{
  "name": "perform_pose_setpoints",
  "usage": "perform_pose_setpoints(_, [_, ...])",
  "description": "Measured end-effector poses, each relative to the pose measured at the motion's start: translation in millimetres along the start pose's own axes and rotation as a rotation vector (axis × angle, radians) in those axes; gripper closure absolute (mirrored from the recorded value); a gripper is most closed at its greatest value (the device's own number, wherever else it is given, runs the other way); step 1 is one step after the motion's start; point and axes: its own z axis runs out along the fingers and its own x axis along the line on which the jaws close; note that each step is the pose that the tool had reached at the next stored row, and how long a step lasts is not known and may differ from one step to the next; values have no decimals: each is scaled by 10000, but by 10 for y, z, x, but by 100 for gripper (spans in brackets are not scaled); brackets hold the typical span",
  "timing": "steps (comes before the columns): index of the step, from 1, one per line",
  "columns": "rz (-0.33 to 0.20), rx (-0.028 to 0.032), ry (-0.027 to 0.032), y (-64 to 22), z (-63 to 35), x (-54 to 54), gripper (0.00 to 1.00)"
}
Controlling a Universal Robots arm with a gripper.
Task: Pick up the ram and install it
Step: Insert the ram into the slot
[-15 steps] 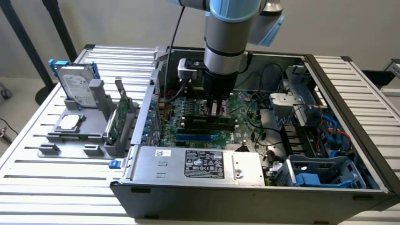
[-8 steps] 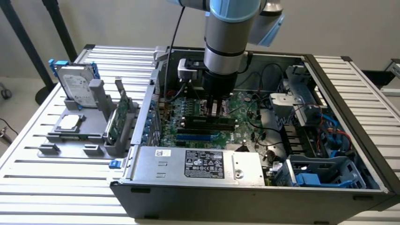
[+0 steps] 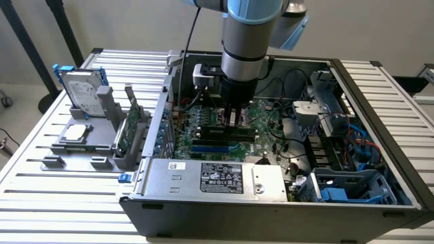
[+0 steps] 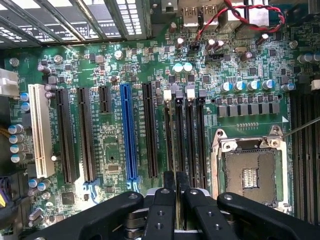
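As the tool (image 3: 234,118) hangs inside the computer case (image 3: 271,216), its fingers appear clenched on the ram (image 3: 215,132). The ram lies directly beneath the tool, just above the motherboard (image 4: 112,165). Its long axis runs parallel to the memory slots (image 4: 192,140).

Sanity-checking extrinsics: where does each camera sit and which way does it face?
Exterior view: off the arm, raised, looking down into the open PC case; shows the arm and the gripper, shut on the ram.
Wrist view: on the wrist, looking along the gripper down at the motherboard; shows its fingers.
Shared: the gripper, the motherboard.
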Motion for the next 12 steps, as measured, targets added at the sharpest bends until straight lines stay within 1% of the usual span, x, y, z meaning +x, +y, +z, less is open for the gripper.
perform_pose_setpoints(12, [-20, 3, 27, -1, 25, 0, 86])
